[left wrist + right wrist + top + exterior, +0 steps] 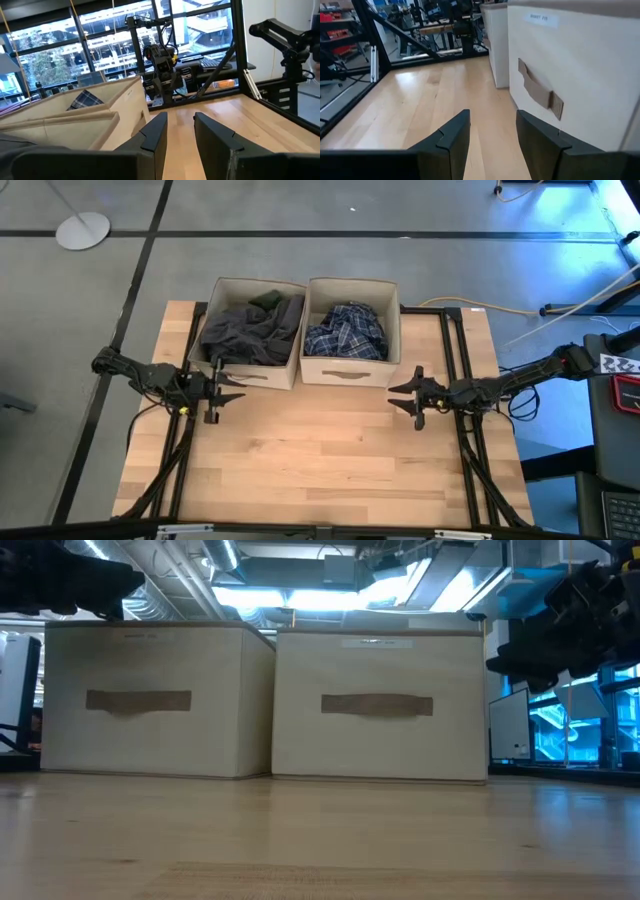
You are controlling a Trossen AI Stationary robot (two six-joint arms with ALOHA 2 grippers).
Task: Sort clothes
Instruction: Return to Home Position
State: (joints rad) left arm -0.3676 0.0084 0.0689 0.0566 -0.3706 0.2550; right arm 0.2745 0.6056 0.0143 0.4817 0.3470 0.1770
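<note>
Two beige fabric boxes stand side by side at the table's far middle. The left box [215, 330] holds the dark grey garment [245, 332], with the dark green one [266, 300] at its far edge. The right box [312, 330] holds the blue-and-white plaid garment [346, 330]. The white garment is hidden or out of view. My left gripper [232, 390] is open and empty, above the table, near the left box's front wall. My right gripper [402, 397] is open and empty, right of the right box's front.
The boxes' front walls, each with a fabric handle [138, 701], [376, 705], rise from the wooden tabletop [320, 460]. Bare wood spreads between the grippers and toward the near edge. Black frame rails [452, 340] run along the table's right side.
</note>
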